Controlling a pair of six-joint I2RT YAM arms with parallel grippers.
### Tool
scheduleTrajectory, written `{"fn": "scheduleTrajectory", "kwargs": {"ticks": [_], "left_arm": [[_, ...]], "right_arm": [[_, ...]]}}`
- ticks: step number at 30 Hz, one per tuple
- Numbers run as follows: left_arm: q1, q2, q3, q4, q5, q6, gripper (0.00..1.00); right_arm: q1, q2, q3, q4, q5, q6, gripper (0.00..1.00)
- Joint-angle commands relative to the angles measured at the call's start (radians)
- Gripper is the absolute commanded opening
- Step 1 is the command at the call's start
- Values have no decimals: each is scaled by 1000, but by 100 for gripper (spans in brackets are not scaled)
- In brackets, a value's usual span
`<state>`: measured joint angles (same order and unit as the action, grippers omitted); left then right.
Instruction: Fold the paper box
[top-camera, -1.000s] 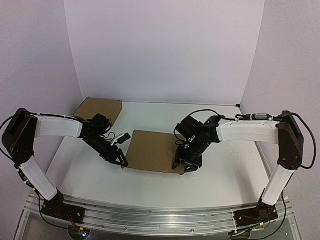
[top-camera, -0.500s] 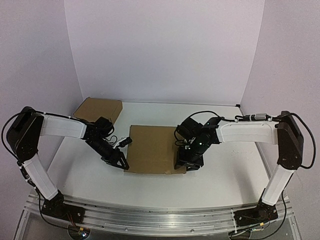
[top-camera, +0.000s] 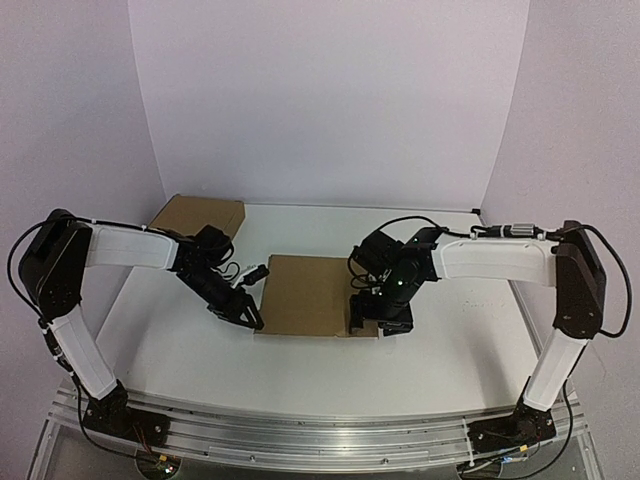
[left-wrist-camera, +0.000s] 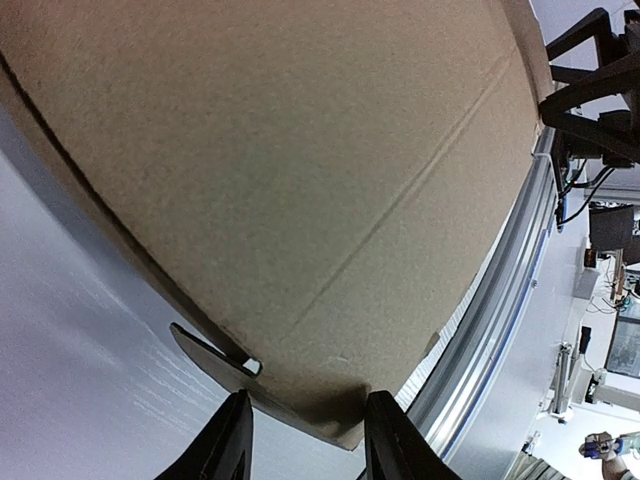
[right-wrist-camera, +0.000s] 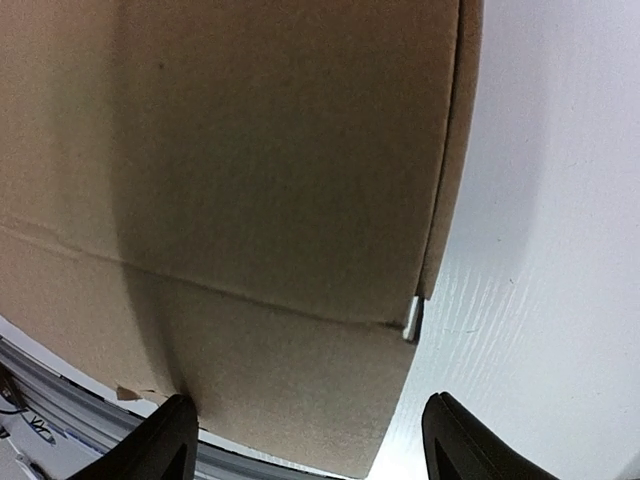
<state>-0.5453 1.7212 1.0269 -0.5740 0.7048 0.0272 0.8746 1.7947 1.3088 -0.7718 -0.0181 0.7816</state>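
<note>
Judging the paper box (top-camera: 305, 295) mid-worktop (top-camera: 300, 375) nearly folded, lid down, we see the left pincer (top-camera: 253, 320) and right pincer (top-camera: 382, 324) both spread, straddling its near corners, and only the wrist views show the near flap (left-wrist-camera: 320, 385) not yet tucked.

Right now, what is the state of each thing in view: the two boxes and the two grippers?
paper box: nearly folded, near flap not yet tucked, lid down, flat on the table between the grippers.
other box: closed, flat at the far left corner, away from both grippers.
left gripper: jaws apart around the paper box's near left corner; whether they pinch it cannot be judged.
right gripper: open wide around the near right corner.
</note>
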Motion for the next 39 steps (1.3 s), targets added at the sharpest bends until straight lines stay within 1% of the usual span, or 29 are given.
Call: {"fn": "scheduleTrajectory", "kwargs": {"ticks": [1,3,6,7,13,18,22,25,29,32,35,37,39], "left_arm": [[-5,15,42,18,-1,12,40],[-5,21,41,27,4,10,40],[-5,32,42,37,15,2,40],[-5,35,43,39,15,1,40],[-5,52,49,41,26,-9,40],[-7,54,62,43,81,-16,41],[-8,50,66,28,108,-17,43],[-8,48,66,22,116,-12,45],[-8,49,68,28,119,-18,45],[-8,49,88,-2,118,-5,47],[-4,45,123,-83,106,73,53],[5,34,154,-148,101,189,60],[17,7,174,-196,80,345,65]], "right_arm": [[-24,-3,25,-43,41,-100,79],[-54,1,13,-39,8,-118,75],[-90,19,12,-30,-44,-121,60],[-96,27,14,-26,-54,-122,57],[-98,42,21,12,-78,-126,45],[-104,47,18,44,-97,-124,37],[-106,59,48,51,-97,-123,35],[-106,62,53,51,-65,-135,35],[-106,69,49,52,-26,-177,35],[-106,67,44,50,-11,-185,35],[-106,54,38,41,-13,-164,34],[-106,48,36,35,-19,-147,34],[-106,45,32,27,-22,-141,34]]}}
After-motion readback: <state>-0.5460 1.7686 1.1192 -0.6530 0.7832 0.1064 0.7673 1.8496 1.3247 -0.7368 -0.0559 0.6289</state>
